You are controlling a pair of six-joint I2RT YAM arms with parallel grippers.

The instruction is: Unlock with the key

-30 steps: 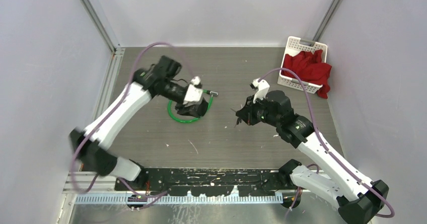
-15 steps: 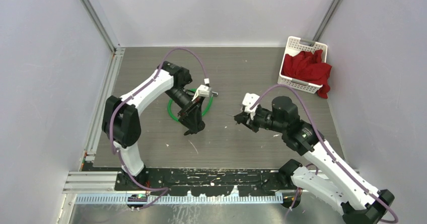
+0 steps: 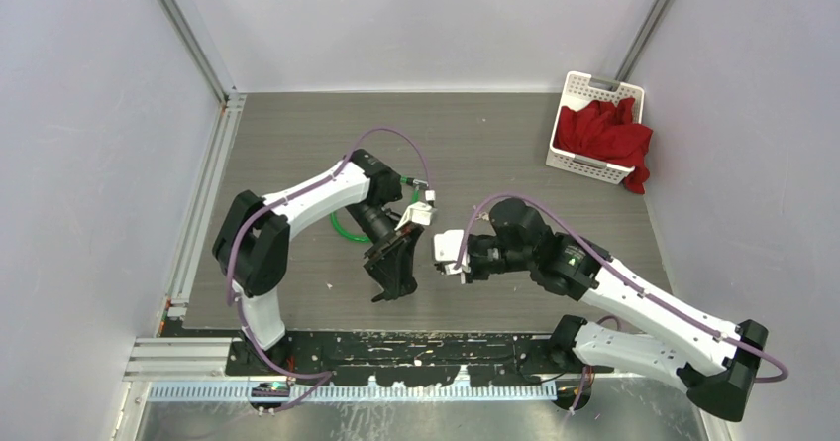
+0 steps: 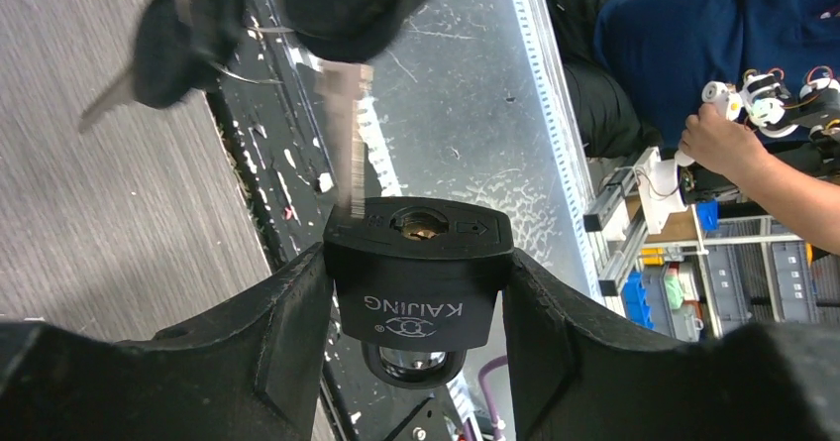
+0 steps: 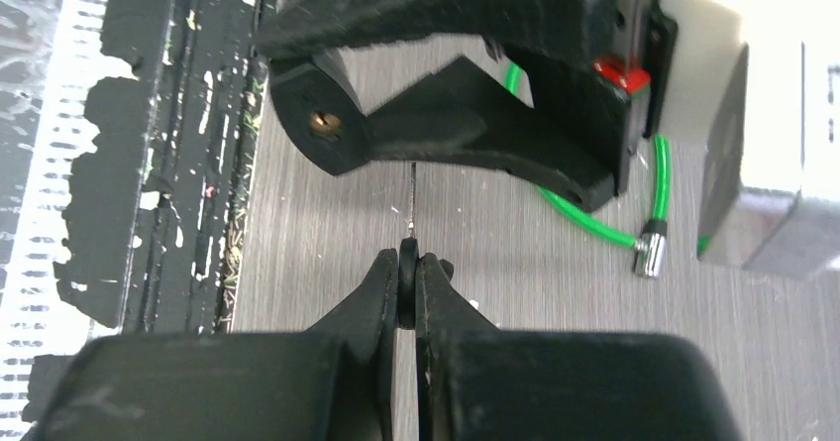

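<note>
L gripper (image 3: 389, 275) clamped on black KAIJING padlock (image 4: 421, 273), held over grey wood-grain table (image 3: 495, 144), keyhole face twd R arm. R gripper (image 5: 408, 263) jaws pinched tight on black-headed silver key (image 4: 345, 134); blade tip at lock's top edge, just beside keyhole, not in it. Green cable loop (image 3: 344, 231) lies behind L arm

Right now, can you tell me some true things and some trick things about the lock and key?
1. The left gripper holds the lock. True.
2. The key is inside the keyhole. False: its tip is beside the keyhole, at the edge of the lock's face.
3. The right gripper pinches the key. True.
4. The basket holds a blue cloth. False: the cloth is red.
5. The lock lies flat on the table. False: it is held up between the left gripper's fingers.
</note>
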